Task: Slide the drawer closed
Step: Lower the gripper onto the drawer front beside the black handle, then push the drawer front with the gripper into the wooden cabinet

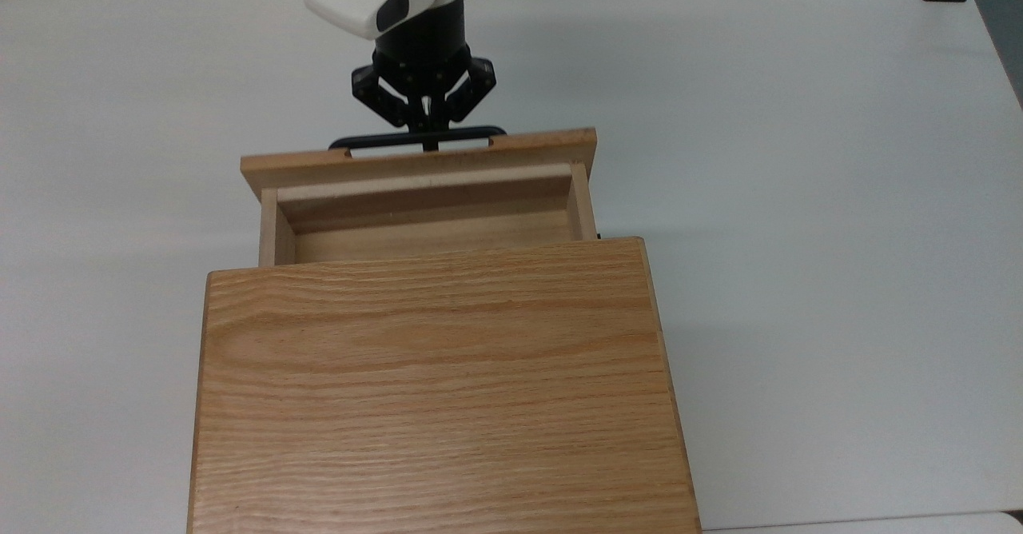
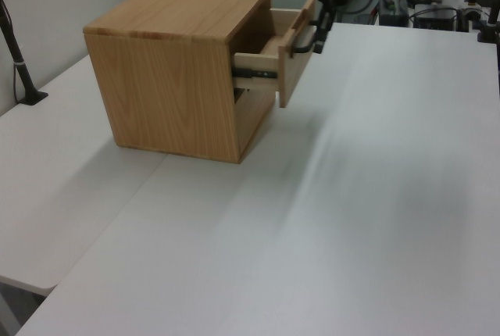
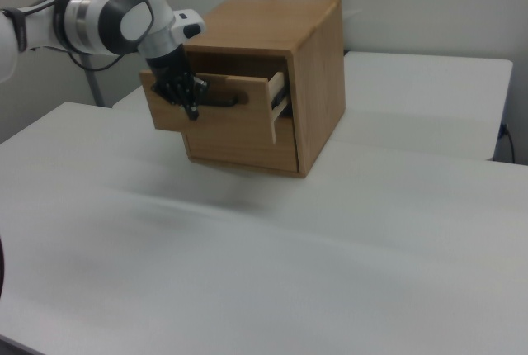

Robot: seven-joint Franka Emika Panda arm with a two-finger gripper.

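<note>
The drawer sticks partway out of the oak cabinet, with only a narrow strip of its pale inner floor showing past the cabinet's top edge in the top view. Its wider front panel faces the arm, and the thin black bar handle runs along that panel's outer face.

The pincer meets the handle near its middle, its black fingers drawn together around the bar (the top view shows them closed to a single narrow tip right at the handle). In the left view the pincer comes down from above onto the handle, and a black slide rail shows on the drawer's side between the front panel and the cabinet. In the right view the pincer sits against the front of the drawer, toward the right view's left, with the white arm reaching in from that side.

The cabinet stands on a white worktop, the drawer hanging clear above the worktop surface.
</note>
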